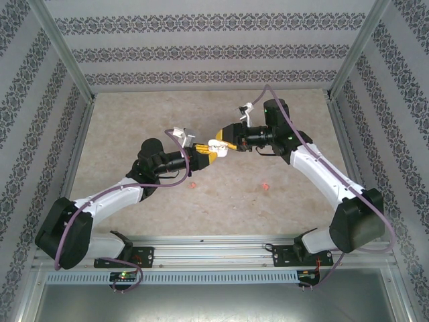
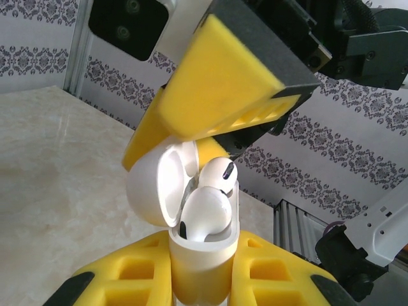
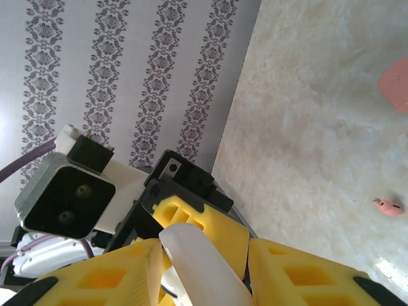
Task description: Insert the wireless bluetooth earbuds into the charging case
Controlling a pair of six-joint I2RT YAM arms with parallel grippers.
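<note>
Earbuds (image 2: 207, 207), two white ones, sit in the open charging case (image 2: 201, 255). Its long axis runs out along the left gripper (image 2: 203, 287), whose yellow fingers clamp its body, and its mouth faces the right gripper (image 3: 204, 255). The case is held over the middle of the table (image 1: 134, 121). The right gripper straddles the lid (image 2: 153, 185); whether it grips cannot be told. A small coral object (image 1: 192, 183) and a second coral object (image 1: 265, 186) lie apart nearer the front edge, with bare surface around them.

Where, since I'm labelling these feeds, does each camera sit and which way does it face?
Top external: above and behind the bases, looking down on the table; both arms show, left gripper meeting right gripper.
Left wrist: on the left arm, looking along its fingers at the open case they grip.
Right wrist: on the right arm, own fingers low, facing the left gripper.
Shared: both wrist views show the case.
</note>
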